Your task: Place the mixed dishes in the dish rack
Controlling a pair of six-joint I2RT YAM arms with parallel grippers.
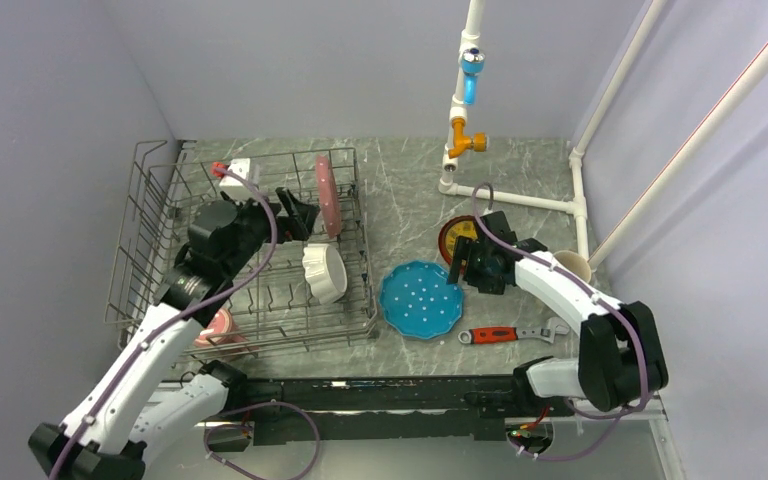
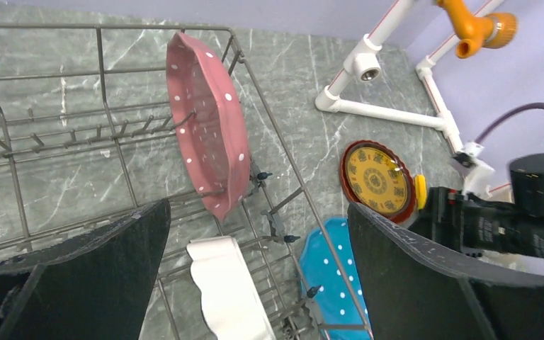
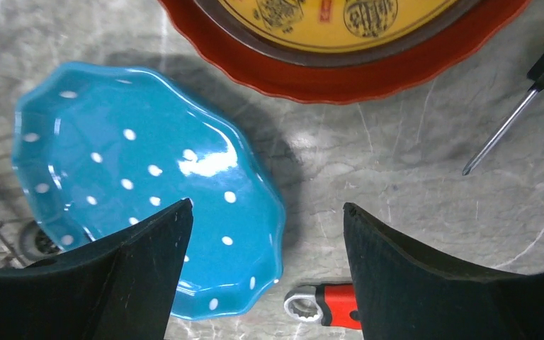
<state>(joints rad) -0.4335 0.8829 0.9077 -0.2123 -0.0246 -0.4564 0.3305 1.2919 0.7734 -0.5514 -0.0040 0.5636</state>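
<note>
The dish rack (image 1: 270,298) stands by the table's left edge, holding the pink scalloped plate (image 1: 327,195) on edge, the white scalloped bowl (image 1: 324,272) and the pink mug (image 1: 218,328). The blue plate (image 1: 420,300) lies flat just beside the rack, the red-brown plate (image 1: 456,236) farther back, and the cream cup (image 1: 574,266) near the right edge. The right gripper (image 3: 265,212) hovers between the two plates, spread and empty. The left gripper (image 2: 258,209), also spread, hangs over the rack. Fetching a plate seems next, which calls for getting a finger under a flat-lying rim.
</note>
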